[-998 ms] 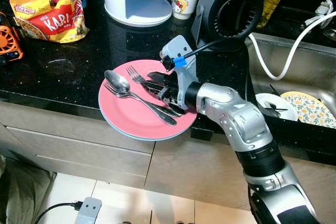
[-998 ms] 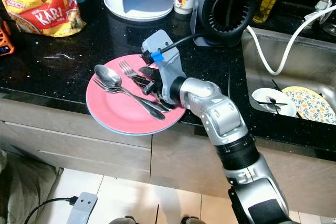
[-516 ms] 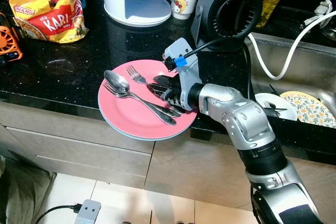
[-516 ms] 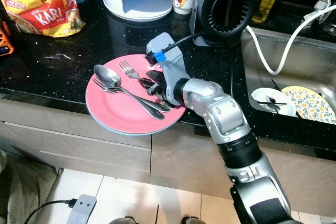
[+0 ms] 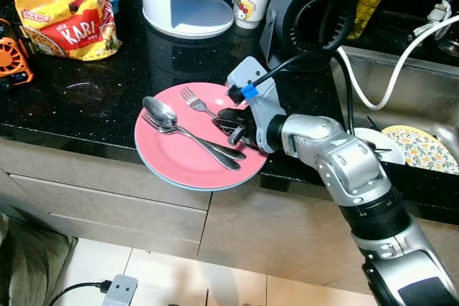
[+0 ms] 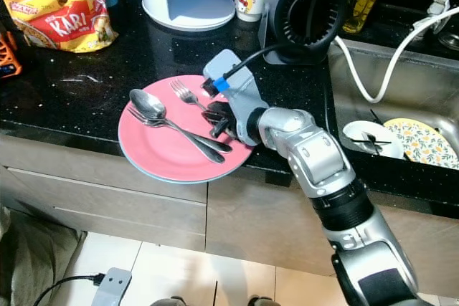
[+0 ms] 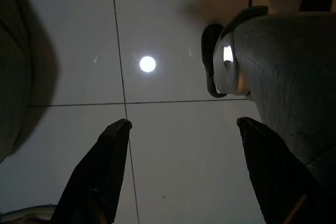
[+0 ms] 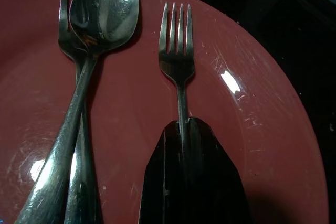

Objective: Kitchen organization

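A pink plate [image 5: 183, 166] is seen at the front edge of the black tabletop [image 5: 86, 98], its near rim overhanging that edge. On it lie a spoon [image 5: 168, 121] stacked over a second fork, and a separate fork [image 5: 195, 100] beside them. The right gripper [image 5: 233, 125] is set low over the plate, and in the right wrist view its two black fingers [image 8: 191, 182] are pressed together around the handle of the separate fork, the tines [image 8: 176, 27] pointing away from the wrist. The left gripper [image 7: 178, 171] hangs idle above the tiled floor, its fingers spread apart.

Several risks can be judged from here. The handle is thin and smooth, so it could slip or pivot between the fingers once it is raised. Because the plate overhangs the edge, any downward or outward push from the gripper could tip or slide it off the tabletop. The spoon and the second fork lie close by and could be knocked if the fork is swung sideways instead of being lifted straight.
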Controlling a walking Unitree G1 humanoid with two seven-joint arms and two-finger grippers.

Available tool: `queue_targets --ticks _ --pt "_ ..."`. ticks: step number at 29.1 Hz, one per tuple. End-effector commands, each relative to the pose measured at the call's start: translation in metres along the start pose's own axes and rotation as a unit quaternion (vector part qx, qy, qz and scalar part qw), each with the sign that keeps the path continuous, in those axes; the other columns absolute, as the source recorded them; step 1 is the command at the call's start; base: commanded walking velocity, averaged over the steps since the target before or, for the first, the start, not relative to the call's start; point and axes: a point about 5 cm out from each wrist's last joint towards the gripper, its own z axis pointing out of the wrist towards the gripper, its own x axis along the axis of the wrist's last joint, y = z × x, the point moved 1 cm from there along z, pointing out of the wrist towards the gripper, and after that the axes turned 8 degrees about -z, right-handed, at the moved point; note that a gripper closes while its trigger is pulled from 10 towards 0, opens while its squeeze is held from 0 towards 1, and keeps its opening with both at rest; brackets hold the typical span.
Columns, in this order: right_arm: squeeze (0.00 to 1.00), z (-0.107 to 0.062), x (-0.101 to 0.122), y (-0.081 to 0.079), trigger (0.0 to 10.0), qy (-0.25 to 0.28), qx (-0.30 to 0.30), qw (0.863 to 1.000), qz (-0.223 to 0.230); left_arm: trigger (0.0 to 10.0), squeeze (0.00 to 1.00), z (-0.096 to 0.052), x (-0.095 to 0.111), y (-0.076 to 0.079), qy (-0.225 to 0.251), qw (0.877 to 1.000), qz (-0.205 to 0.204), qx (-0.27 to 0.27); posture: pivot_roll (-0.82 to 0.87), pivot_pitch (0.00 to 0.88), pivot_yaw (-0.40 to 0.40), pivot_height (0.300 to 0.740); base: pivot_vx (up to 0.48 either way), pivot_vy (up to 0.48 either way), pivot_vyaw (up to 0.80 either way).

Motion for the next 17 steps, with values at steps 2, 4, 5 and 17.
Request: queue_targets --ticks 2,4,5,17 --pt "0.00 0.003 -0.018 -0.005 0.0 -0.038 0.014 0.999 0.022 10.0 0.00 -0.001 -0.018 0.015 -0.033 0.999 0.008 -0.026 0.09 0.121 -0.085 0.740 0.000 0.000 0.00" --pt "0.00 0.003 -0.015 -0.004 0.0 -0.026 0.012 0.999 0.034 10.0 0.00 -0.001 -0.018 0.015 -0.033 0.999 0.008 -0.026 0.09 0.121 -0.085 0.740 0.000 0.000 0.00" --pt "0.00 0.003 -0.014 -0.004 0.0 -0.020 0.010 0.999 0.040 10.0 0.00 -0.001 -0.018 0.015 -0.033 0.999 0.008 -0.026 0.09 0.121 -0.085 0.740 0.000 0.000 0.00" --pt "0.00 -0.015 0.032 0.023 0.0 0.251 -0.013 0.946 0.207 10.0 0.00 0.000 -0.009 0.012 -0.018 1.000 0.004 -0.023 0.09 0.099 -0.085 0.740 0.000 0.000 0.00"
